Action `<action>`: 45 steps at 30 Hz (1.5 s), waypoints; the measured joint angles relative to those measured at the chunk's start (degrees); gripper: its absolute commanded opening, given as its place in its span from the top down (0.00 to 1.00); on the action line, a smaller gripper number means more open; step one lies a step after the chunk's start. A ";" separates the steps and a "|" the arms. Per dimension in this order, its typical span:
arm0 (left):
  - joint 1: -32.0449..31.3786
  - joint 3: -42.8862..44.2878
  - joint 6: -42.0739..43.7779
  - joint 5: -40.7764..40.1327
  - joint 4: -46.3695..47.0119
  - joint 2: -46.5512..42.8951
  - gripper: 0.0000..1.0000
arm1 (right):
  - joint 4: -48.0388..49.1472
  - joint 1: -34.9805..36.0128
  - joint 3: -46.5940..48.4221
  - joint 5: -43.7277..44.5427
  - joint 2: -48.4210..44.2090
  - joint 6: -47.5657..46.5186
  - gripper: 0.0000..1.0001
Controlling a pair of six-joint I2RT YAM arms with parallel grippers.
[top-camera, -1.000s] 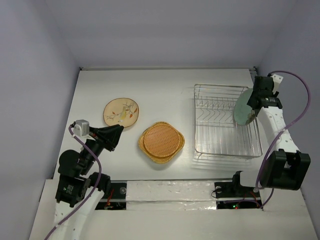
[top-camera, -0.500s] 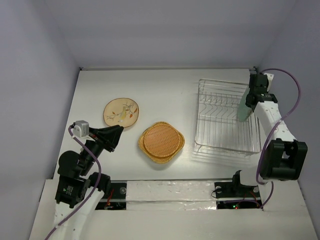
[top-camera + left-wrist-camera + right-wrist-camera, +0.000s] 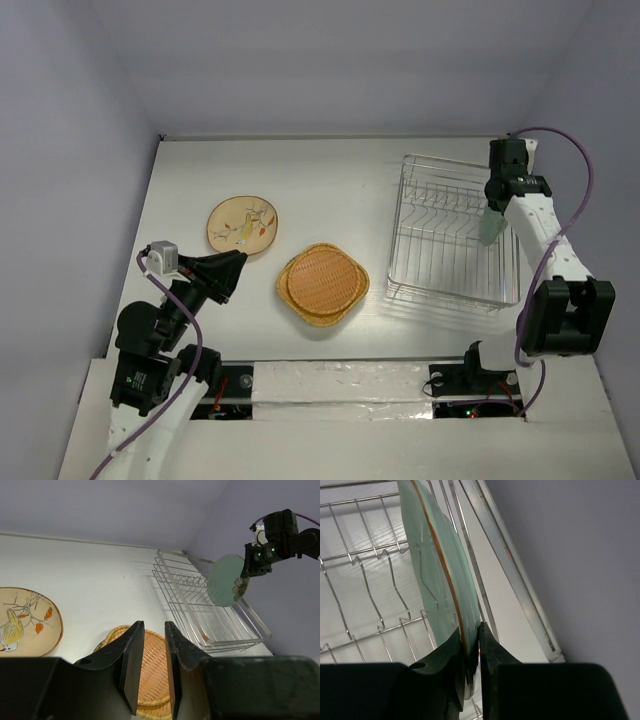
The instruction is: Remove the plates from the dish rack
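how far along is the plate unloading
Done: the cream round plate with a floral drawing and the stacked orange and yellow woven plates lie on the table. In hand: the right tool is shut on the pale green round plate, held on edge at the right side of the silver wire dish rack. Left: setting that plate down; no other plate shows in the rack.

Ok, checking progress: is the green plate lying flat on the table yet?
No, the right end effector pinches the pale green plate on edge at the dish rack.
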 measured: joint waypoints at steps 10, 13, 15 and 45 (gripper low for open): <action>0.00 0.00 0.00 -0.04 0.02 0.00 0.79 | -4.96 8.66 7.45 12.41 -0.70 -5.11 1.00; 0.00 0.00 0.00 -0.02 0.00 0.00 0.79 | -7.23 9.33 12.39 14.01 -1.05 -3.87 1.00; 0.00 0.00 0.00 -0.02 0.00 0.00 0.79 | -8.55 9.75 16.68 13.99 -1.60 -2.34 1.00; -0.02 0.00 -0.44 -1.95 -0.02 0.15 0.74 | 35.74 48.89 19.47 -42.21 35.65 39.89 1.00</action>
